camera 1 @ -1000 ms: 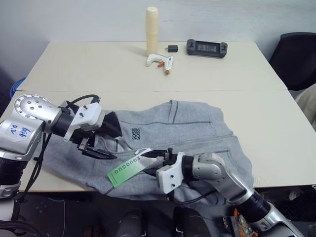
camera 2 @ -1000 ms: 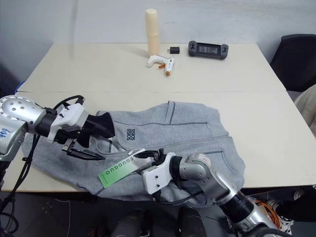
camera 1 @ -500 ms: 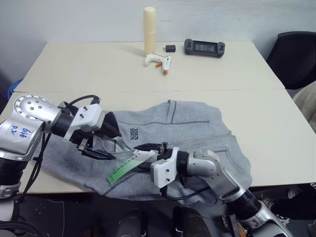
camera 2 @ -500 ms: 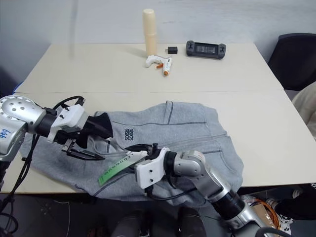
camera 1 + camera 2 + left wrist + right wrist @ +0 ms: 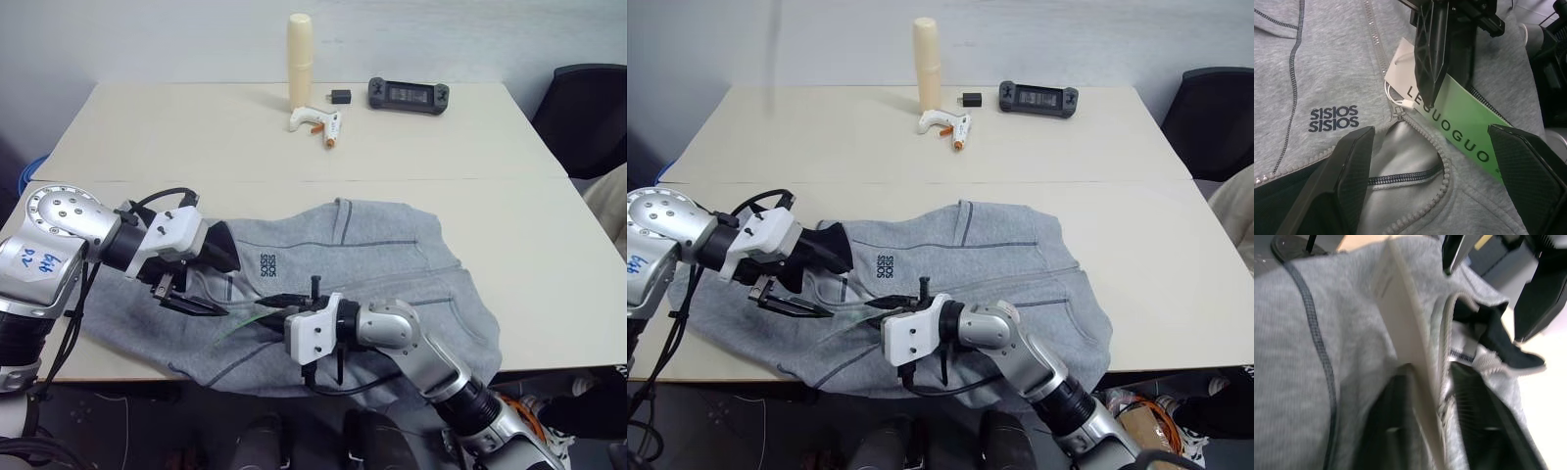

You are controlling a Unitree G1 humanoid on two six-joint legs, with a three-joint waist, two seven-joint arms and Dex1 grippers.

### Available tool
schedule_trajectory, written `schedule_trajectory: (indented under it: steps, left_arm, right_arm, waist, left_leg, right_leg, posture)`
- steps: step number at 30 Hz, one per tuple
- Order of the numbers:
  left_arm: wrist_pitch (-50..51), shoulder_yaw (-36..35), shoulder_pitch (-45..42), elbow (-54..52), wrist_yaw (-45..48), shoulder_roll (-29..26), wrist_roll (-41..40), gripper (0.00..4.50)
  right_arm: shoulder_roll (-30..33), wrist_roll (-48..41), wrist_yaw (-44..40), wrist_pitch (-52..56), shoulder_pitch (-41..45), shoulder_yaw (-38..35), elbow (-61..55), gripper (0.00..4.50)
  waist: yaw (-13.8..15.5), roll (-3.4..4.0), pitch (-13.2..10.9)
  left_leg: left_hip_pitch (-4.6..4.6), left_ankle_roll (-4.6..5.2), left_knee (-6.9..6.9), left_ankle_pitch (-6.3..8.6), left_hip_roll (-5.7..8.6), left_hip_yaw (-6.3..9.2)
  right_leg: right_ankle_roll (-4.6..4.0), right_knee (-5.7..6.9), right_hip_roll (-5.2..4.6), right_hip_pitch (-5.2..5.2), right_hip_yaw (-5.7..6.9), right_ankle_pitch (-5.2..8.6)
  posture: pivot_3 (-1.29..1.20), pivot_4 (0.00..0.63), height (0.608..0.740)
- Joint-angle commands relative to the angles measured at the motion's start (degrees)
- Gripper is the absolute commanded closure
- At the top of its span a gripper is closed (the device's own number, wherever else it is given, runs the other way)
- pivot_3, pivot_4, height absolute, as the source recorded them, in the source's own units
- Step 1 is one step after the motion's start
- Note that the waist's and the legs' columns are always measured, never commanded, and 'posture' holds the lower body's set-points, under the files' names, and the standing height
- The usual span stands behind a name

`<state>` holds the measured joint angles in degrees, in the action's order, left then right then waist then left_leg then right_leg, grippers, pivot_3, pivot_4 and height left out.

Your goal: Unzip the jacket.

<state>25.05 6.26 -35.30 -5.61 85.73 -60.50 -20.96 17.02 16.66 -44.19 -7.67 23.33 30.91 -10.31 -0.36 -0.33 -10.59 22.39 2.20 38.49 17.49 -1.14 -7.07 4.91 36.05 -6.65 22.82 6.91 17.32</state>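
The light grey fleece jacket (image 5: 392, 255) lies across the near edge of the table, its zipper (image 5: 1400, 115) parted a little at the collar. My left gripper (image 5: 211, 284) hovers open over the collar, one finger (image 5: 1347, 186) on each side of the opening. Pointing toward the left gripper, my right gripper (image 5: 272, 299) sits at the top of the zipper, closing on the green-and-white hang tag (image 5: 1469, 127). In the right wrist view the tag (image 5: 1405, 333) stands edge-on between that gripper's fingers (image 5: 1479, 426). The chest logo (image 5: 1334, 118) lies beside the zipper.
At the far side of the table stand a cream cylinder (image 5: 301, 59), a white handheld tool (image 5: 318, 121), a small black block (image 5: 340, 96) and a black controller (image 5: 409, 94). A black chair (image 5: 588, 117) is at the right.
My right gripper has moved left toward the collar and is closing on the hang tag, which has turned from flat to edge-on. The left gripper has stayed in place, open.
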Motion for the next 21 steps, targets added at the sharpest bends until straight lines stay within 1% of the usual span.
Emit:
schedule_trajectory:
  steps: [1,5,9,14,16,18,21]
  left_arm:
    - [-1.09,-0.45,-0.78,0.82,0.07,0.6,0.35,0.61]
    - [-2.5,0.62,-1.95,1.92,0.6,2.33,1.04,0.61]
    - [-4.38,3.69,-5.01,3.81,0.72,6.45,2.68,0.61]
    - [-14.3,9.66,-8.37,12.08,0.58,12.81,9.74,0.61]
    - [-20.55,12.08,-9.13,16.8,0.89,13.99,13.81,0.61]
    - [-24.5,13.29,-9.97,21.58,0.67,15.25,16.13,0.61]
    - [-27.16,13.35,-10.26,27.02,-1.07,17.46,17.49,0.61]
  right_arm:
    - [0.91,-2.17,-0.13,1.3,-0.85,-2.14,-2.68,4.45]
    - [2.76,-3.0,-0.01,3.47,-2.77,-3.95,-6.03,4.45]
    - [3.1,-4.04,1.56,7.25,-4.81,-6.99,-10.14,4.45]
    - [2.12,-5.24,4.87,11.08,-6.69,-10.72,-13.4,4.45]
    - [1.46,-6.25,6.07,12.83,-7.17,-12.29,-14.15,4.45]
    - [0.71,-7.18,7.43,15.26,-7.14,-14.09,-14.84,4.45]
    - [0.26,-7.36,9.27,17.68,-6.66,-15.97,-15.04,4.45]
  waist:
    - [0.03,0.0,0.0]
    - [0.12,0.0,0.0]
    - [0.19,-0.02,0.01]
    - [0.25,-0.03,0.02]
    - [0.16,-0.03,0.02]
    - [-0.04,-0.03,0.02]
    - [0.09,-0.03,0.02]
  left_leg:
    - [0.0,0.0,0.0,0.0,0.0,0.0]
    - [0.0,0.0,0.0,0.0,0.0,0.0]
    - [0.02,0.01,0.04,0.0,0.01,0.01]
    - [0.02,0.01,0.09,0.01,0.01,0.0]
    - [0.02,0.01,0.08,0.01,0.01,-0.01]
    - [0.01,0.0,0.06,0.01,-0.01,-0.02]
    - [0.01,-0.01,0.06,0.01,-0.05,-0.03]
  right_leg:
    - [0.0,0.0,0.0,0.0,0.0,0.0]
    - [0.0,0.0,0.0,0.0,0.0,0.0]
    - [0.0,0.02,-0.01,0.0,0.01,0.0]
    - [0.0,0.06,0.01,0.0,0.0,0.0]
    - [0.0,0.06,0.02,0.0,0.0,0.0]
    - [0.0,0.05,0.06,0.01,-0.01,0.0]
    - [0.0,0.04,0.08,0.02,0.0,0.0]
  posture:
    - [0.0,0.15,0.74]
    - [0.0,0.15,0.74]
    - [0.0,0.15,0.74]
    - [0.0,0.15,0.74]
    - [0.0,0.15,0.74]
    - [0.0,0.15,0.74]
    - [0.0,0.15,0.74]
